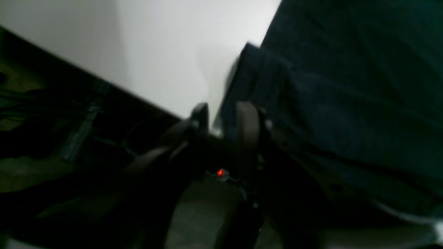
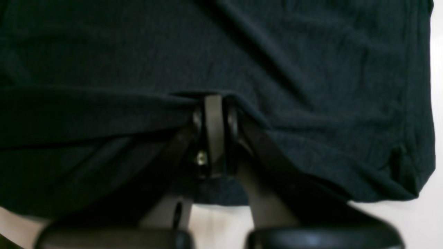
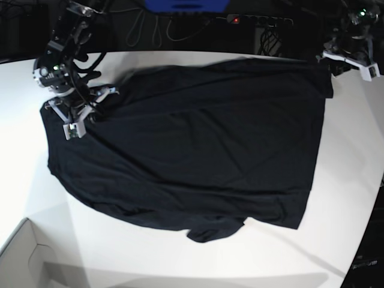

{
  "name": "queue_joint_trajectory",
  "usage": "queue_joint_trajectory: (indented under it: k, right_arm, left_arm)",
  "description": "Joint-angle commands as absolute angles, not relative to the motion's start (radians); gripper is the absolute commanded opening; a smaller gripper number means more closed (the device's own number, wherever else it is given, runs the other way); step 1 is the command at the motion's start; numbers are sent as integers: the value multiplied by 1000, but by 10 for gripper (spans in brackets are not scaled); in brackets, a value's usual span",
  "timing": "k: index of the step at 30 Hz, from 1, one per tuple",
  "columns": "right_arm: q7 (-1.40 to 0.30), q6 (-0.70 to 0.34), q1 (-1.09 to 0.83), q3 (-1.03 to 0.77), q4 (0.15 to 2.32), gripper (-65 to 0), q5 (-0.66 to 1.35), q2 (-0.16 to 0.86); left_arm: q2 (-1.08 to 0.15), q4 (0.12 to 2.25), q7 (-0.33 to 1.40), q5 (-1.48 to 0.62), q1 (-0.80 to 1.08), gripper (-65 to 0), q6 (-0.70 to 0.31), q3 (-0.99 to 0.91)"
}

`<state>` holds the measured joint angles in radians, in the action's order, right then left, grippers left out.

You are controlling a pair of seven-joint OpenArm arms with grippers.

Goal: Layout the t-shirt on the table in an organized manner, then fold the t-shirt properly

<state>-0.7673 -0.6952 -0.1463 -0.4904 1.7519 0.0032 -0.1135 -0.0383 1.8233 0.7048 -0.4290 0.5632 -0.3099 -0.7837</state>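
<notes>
T-shirt (image 3: 198,144) lies spread across the table (image 3: 24,174), long axis running left to right. At upper left the right gripper (image 2: 214,103) pinches a fold of its edge. At upper right the left gripper (image 1: 223,116) is open near a corner beside the table's rim.

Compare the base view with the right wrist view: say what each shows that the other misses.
Base only: the whole t-shirt spread on the table, both arms, and a white box corner nearby.

Right wrist only: the right claw shut on a fold of the shirt's edge, seen close up.

Both: black fabric lying on white tabletop.
</notes>
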Motion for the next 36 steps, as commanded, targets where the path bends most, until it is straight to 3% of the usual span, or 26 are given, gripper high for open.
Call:
queue_joint_trajectory:
  k: [1, 4, 6, 8, 10, 14, 31, 33, 36]
  right_arm:
    - [-751, -698, -142, -492, 1768, -650, 13, -110]
    - [-753, -698, -145, -492, 1768, -644, 13, -111]
    - [-753, -698, -147, -492, 1768, -598, 13, -113]
    - [-753, -698, -150, -492, 1768, -534, 13, -113]
    - [-753, -698, -154, -492, 1768, -479, 13, -113]
    - [-748, -698, -168, -492, 1770, -431, 15, -113]
    - [-750, -698, -183, -492, 1771, -430, 15, -111]
    - [-750, -698, -183, -492, 1771, -430, 15, -111]
    - [-751, -698, -183, -492, 1771, -430, 15, -111]
  left_arm:
    - [-45, 1840, 685, -440, 568, -414, -360, -792]
    - [-44, 1833, 685, -433, 570, -243, -444, -794]
    - [-42, 1833, 685, -433, 570, -149, -466, -796]
    - [-42, 1833, 685, -433, 570, -86, -466, -796]
    - [-42, 1833, 685, -433, 570, -63, -466, -796]
    - [-41, 1830, 685, -433, 568, -62, -464, -796]
    - [-48, 1707, 677, -433, 530, -66, -473, -796]
    - [-48, 1707, 676, -435, 529, -93, -473, -796]
    - [-50, 1695, 674, -435, 518, -204, -473, -796]
